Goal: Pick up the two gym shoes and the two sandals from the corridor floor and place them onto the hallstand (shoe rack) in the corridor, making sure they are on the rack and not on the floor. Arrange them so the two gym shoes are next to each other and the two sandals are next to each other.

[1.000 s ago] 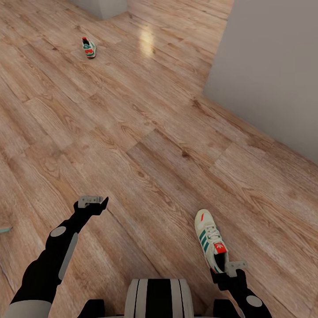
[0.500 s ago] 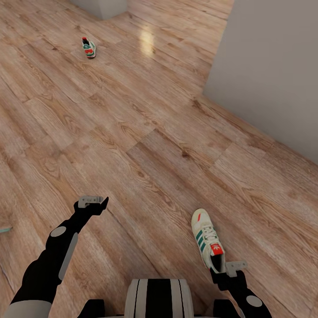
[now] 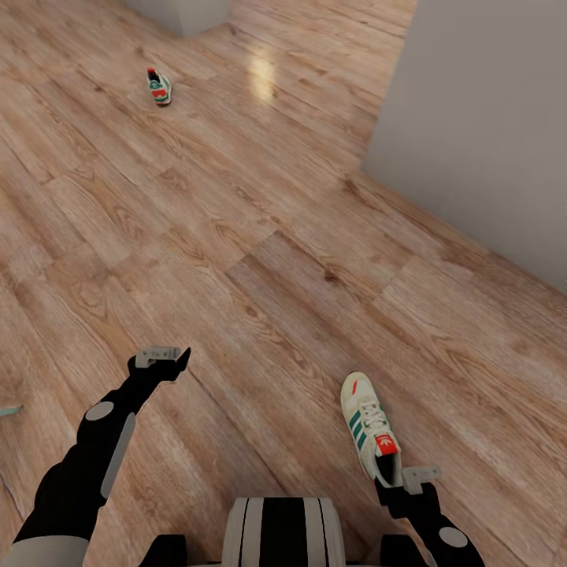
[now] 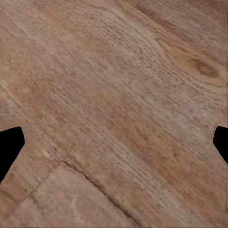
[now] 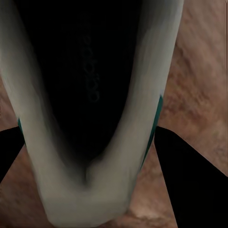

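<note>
One white gym shoe [image 3: 366,425] with green stripes and a red tongue label sits toe-away on the wood corridor floor [image 3: 260,260], just right of my base. My right gripper [image 3: 398,476] is shut on its heel. In the right wrist view the shoe's dark opening [image 5: 85,71] lies between the two fingers, which touch its sides. The second gym shoe [image 3: 158,86] stands far off at the upper left. My left gripper [image 3: 167,358] hangs open over bare planks [image 4: 114,95]. The sandals and the hallstand are out of view.
A grey wall [image 3: 488,118] with a corner runs along the right side. The foot of a pale block [image 3: 185,12] shows at the far top. A thin pale edge [image 3: 8,410] pokes in at the left border. Wide floor lies between the two shoes.
The near gym shoe shifted slightly left and away as my right gripper closed on its heel. My left arm drifted a little to the left.
</note>
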